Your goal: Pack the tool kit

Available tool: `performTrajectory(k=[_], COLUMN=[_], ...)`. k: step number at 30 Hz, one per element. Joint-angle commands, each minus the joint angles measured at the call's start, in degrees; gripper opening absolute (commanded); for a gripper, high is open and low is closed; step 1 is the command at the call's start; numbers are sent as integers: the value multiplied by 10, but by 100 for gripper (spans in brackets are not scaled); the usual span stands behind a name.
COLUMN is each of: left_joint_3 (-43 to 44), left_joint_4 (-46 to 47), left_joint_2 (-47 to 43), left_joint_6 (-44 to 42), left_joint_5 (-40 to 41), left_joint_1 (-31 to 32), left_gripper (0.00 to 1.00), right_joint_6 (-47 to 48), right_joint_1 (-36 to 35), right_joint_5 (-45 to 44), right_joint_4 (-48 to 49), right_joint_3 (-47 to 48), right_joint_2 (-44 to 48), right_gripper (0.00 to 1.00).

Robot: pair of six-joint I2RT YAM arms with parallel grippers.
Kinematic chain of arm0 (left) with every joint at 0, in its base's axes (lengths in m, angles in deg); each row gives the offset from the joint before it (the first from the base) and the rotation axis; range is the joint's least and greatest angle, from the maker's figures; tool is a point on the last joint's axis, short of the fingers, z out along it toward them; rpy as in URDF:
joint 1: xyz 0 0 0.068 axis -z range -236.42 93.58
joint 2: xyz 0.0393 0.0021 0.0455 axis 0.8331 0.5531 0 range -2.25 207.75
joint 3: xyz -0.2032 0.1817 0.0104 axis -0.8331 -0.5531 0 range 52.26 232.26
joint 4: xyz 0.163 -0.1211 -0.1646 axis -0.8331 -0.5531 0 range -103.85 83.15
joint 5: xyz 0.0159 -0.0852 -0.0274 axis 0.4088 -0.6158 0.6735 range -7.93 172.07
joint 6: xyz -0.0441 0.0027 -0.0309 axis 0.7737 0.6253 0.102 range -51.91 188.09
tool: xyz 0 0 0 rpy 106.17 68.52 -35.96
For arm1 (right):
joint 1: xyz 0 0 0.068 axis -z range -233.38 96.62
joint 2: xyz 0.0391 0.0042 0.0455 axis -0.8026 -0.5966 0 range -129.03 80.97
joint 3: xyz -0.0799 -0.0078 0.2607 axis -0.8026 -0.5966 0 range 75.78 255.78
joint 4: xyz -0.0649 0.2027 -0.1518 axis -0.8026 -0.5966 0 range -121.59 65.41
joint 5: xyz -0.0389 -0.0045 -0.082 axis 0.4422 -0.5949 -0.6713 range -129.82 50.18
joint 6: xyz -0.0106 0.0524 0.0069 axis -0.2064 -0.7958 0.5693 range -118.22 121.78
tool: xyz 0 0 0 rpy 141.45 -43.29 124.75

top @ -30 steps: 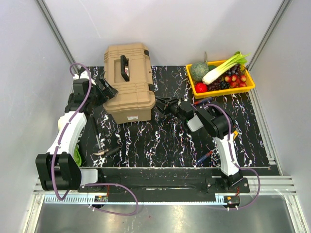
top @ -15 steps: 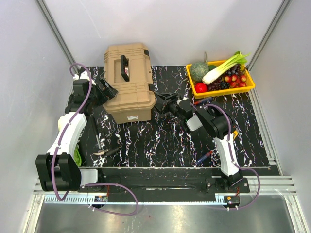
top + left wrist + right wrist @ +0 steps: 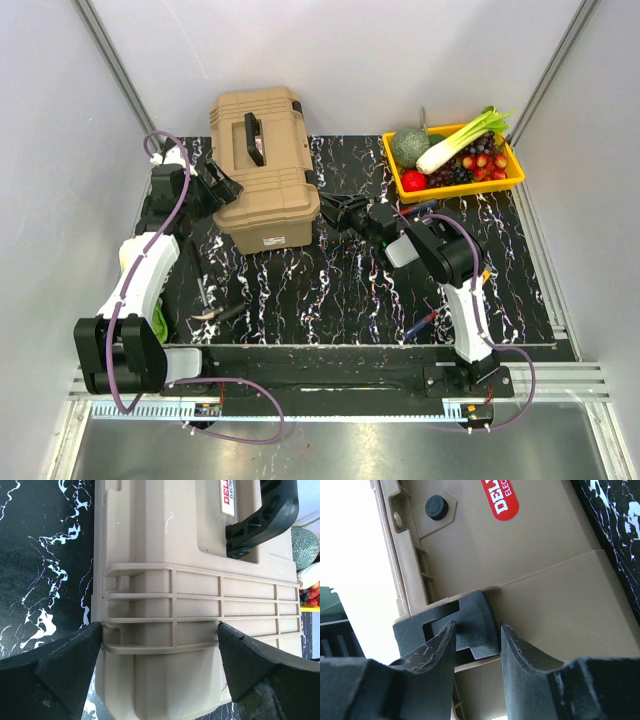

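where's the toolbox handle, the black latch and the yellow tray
toolbox handle (image 3: 255,138), top external view, middle of the black grip
black latch (image 3: 472,622), right wrist view, its curved outer face
yellow tray (image 3: 465,188), top external view, near wall

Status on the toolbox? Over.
Left end effector open, straddling toolbox side. Right end effector shut on black latch. Lid closed; pliers loose on table. Nothing blocking.

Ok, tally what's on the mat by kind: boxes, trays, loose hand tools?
Toolbox: 1
Yellow produce tray: 1
Loose hand tools: at least 4, two at the near left, one at the near right, one by the tray
Total: at least 6; more may be hidden.
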Motion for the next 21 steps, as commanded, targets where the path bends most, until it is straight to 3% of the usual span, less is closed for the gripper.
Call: performTrajectory(k=[1, 6, 10, 21], left_joint_3=[-39, -42, -46, -44], left_joint_4=[-98, -100, -101, -104], left_joint_2=[24, 25, 20, 12], left_joint_6=[-48, -52, -47, -49], left_joint_5=[-10, -3, 8, 18], left_joint_1=[20, 21, 20, 20], left_gripper=[99, 99, 99, 99], right_joint_6=[56, 73, 109, 201], right_joint_1=[-25, -25, -25, -24], right_joint_5=[50, 51, 59, 81], right_joint_4=[204, 179, 104, -63], right_joint_3=[39, 31, 38, 47], right_joint_2=[70, 73, 104, 162], right_gripper=[37, 33, 29, 29])
